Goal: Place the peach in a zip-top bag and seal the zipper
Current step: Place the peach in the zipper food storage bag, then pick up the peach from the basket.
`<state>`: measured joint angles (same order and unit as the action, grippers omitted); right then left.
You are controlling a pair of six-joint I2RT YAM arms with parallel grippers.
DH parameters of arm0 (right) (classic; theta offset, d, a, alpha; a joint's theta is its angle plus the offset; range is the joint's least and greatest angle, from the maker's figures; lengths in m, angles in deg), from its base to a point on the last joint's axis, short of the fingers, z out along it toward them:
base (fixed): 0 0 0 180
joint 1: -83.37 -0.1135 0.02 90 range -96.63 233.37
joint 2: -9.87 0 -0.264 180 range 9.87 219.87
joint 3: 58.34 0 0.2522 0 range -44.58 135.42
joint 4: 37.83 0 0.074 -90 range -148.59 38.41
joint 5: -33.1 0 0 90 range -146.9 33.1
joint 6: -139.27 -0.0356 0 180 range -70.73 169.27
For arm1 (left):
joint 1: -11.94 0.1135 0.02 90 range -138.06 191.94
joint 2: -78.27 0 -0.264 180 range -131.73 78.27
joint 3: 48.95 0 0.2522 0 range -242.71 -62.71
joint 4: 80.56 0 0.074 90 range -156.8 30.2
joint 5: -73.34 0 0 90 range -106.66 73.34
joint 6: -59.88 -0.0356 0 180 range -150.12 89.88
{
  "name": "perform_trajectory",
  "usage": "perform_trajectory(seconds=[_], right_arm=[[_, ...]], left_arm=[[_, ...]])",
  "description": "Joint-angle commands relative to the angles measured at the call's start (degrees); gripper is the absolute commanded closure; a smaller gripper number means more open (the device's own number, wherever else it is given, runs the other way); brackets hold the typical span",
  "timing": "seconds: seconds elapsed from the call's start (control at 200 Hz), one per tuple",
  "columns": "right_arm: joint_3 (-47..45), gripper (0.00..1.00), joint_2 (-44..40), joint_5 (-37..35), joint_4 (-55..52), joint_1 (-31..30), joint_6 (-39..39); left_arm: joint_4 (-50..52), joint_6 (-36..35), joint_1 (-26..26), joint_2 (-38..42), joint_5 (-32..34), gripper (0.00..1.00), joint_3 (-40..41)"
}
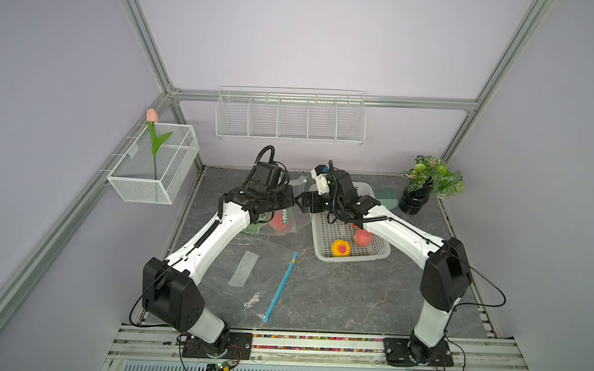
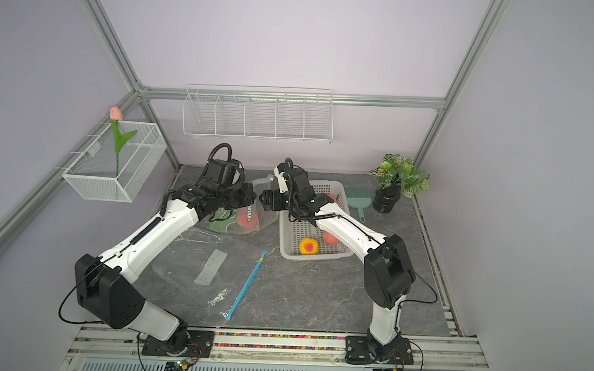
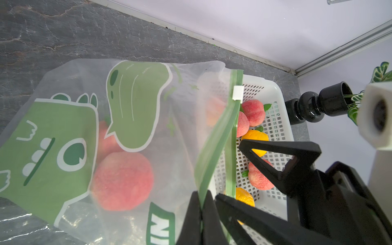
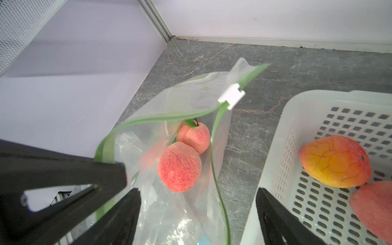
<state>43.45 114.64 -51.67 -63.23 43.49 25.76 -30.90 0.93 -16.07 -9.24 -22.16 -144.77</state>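
A clear zip-top bag (image 3: 135, 118) printed with a green dinosaur lies at the back of the table, left of the basket, in both top views (image 1: 286, 224). Two pink peaches (image 4: 179, 167) sit inside it; one shows through the film (image 3: 123, 180). My left gripper (image 3: 200, 193) is shut on the bag's green zipper strip, holding the mouth up. The white slider (image 4: 231, 95) sits near the strip's far end, and the mouth gapes. My right gripper (image 4: 197, 191) stands open at the bag's mouth, its jaws wide apart with only loose bag film between them.
A white perforated basket (image 1: 351, 257) to the right holds more peaches (image 1: 362, 237) and an orange-yellow fruit (image 1: 340, 248). A second clear bag with a blue zipper (image 1: 283, 283) lies flat in front. A potted plant (image 1: 424, 186) and a green scoop (image 2: 357, 200) stand at the back right.
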Motion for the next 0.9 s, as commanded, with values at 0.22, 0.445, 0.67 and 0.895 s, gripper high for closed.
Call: perform_trajectory(seconds=[0.22, 0.445, 0.67, 0.895], right_arm=[[-4.53, 0.13, -6.65, -28.18, -7.16, -0.10, -3.77], [-3.53, 0.19, -4.20, -28.43, -13.33, 3.36, -4.68], [-1.46, 0.22, 1.28, -19.81, -14.30, 8.08, -3.77], [3.70, 0.24, 8.01, -19.19, -18.07, 9.97, -3.39]], left_arm=[[0.14, 0.15, 0.48, 1.77, 1.15, 1.00, 0.26], [0.14, 0.15, 0.46, 1.86, 1.10, 1.00, 0.26], [0.15, 0.15, 0.49, 1.81, 1.11, 1.00, 0.30], [0.22, 0.07, 0.49, 2.04, 1.19, 1.00, 0.30]])
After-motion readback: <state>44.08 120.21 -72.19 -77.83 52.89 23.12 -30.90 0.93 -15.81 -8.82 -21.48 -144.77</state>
